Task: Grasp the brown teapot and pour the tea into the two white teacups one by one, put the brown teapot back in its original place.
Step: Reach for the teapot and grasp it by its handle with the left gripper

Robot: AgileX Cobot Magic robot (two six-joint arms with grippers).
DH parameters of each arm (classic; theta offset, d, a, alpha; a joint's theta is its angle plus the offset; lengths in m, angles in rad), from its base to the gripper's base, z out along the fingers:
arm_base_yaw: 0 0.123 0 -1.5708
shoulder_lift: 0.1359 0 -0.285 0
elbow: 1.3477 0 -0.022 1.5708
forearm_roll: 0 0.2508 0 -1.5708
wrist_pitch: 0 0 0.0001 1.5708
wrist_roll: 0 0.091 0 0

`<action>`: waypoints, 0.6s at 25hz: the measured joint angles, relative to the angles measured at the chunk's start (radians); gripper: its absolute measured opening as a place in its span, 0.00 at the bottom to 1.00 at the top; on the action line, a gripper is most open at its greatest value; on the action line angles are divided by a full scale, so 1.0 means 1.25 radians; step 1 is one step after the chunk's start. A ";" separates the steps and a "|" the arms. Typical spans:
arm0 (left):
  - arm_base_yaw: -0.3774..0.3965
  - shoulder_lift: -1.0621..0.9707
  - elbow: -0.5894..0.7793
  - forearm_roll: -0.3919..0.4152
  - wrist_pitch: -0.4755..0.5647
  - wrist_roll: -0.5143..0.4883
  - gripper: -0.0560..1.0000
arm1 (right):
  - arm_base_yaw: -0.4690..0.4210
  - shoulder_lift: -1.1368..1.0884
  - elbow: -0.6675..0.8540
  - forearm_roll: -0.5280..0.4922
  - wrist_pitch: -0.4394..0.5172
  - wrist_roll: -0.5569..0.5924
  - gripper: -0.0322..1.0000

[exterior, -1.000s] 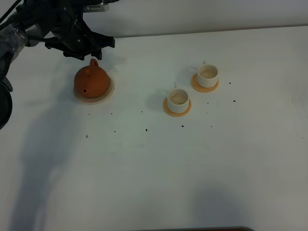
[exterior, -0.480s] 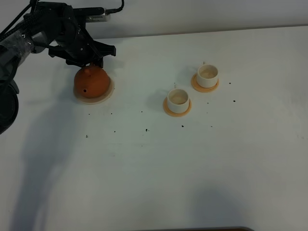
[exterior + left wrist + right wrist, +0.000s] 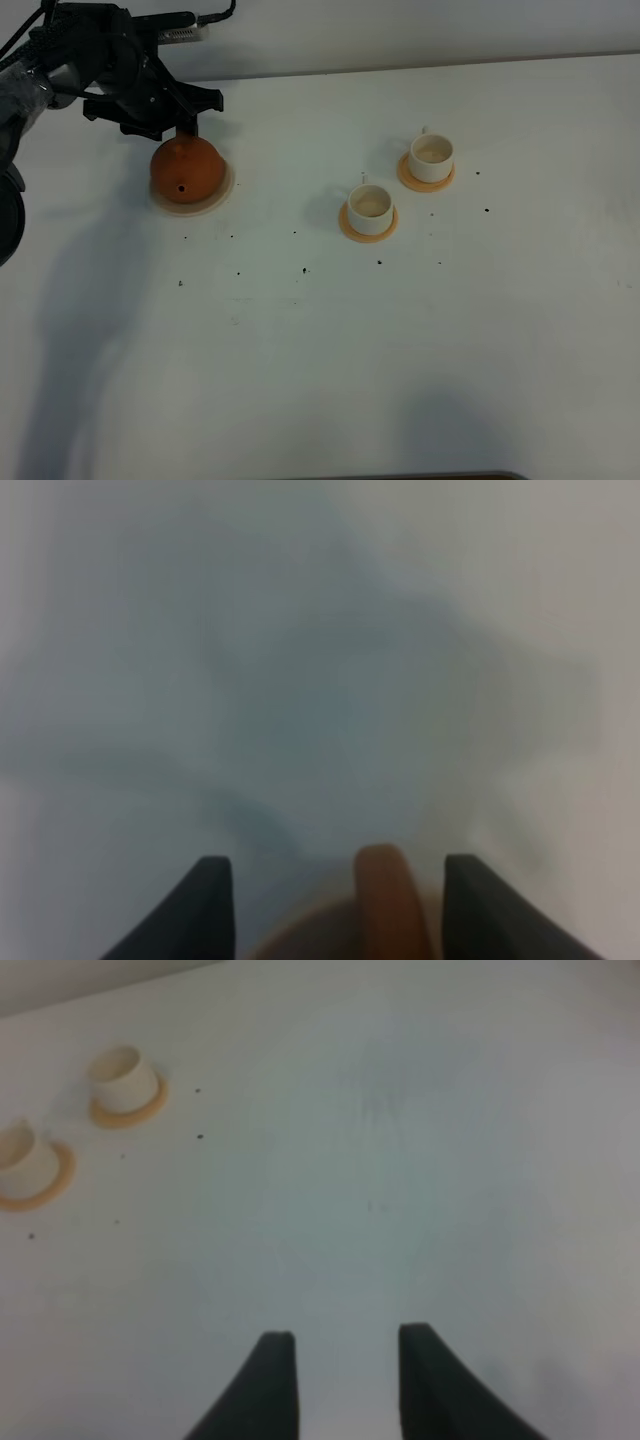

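The brown teapot (image 3: 186, 172) stands on its pale beige saucer (image 3: 222, 192) at the far left. My left gripper (image 3: 186, 128) is right over its back, hiding the handle. In the left wrist view the gripper (image 3: 338, 910) is open, and the teapot's loop handle (image 3: 390, 900) stands between the two dark fingers (image 3: 205, 910) without touching them. The two white teacups (image 3: 371, 203) (image 3: 432, 152) sit on orange-tan coasters at mid-table. They also show in the right wrist view (image 3: 25, 1155) (image 3: 122, 1072). My right gripper (image 3: 345, 1385) is open and empty, far from the cups.
Small dark specks (image 3: 305, 269) are scattered on the white table between the teapot and the cups. The table's back edge (image 3: 420, 66) meets a wall just behind the left arm.
My left gripper has come down from behind the teapot onto its handle, which is now hidden under it in the high view. The teapot and its saucer have shifted slightly left, and the teapot has turned a little; the cups have not moved.
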 joint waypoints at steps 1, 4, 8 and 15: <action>0.004 0.000 0.000 0.001 0.004 -0.001 0.49 | 0.000 0.000 0.000 0.000 0.000 0.000 0.26; 0.014 0.000 -0.002 0.001 0.015 -0.002 0.49 | 0.000 0.000 0.000 0.000 0.000 0.000 0.26; 0.027 0.000 -0.008 0.007 0.046 -0.002 0.49 | 0.000 0.000 0.000 0.000 0.000 0.000 0.26; 0.043 -0.002 -0.012 0.047 0.112 -0.003 0.49 | 0.000 0.000 0.000 0.000 0.000 0.000 0.26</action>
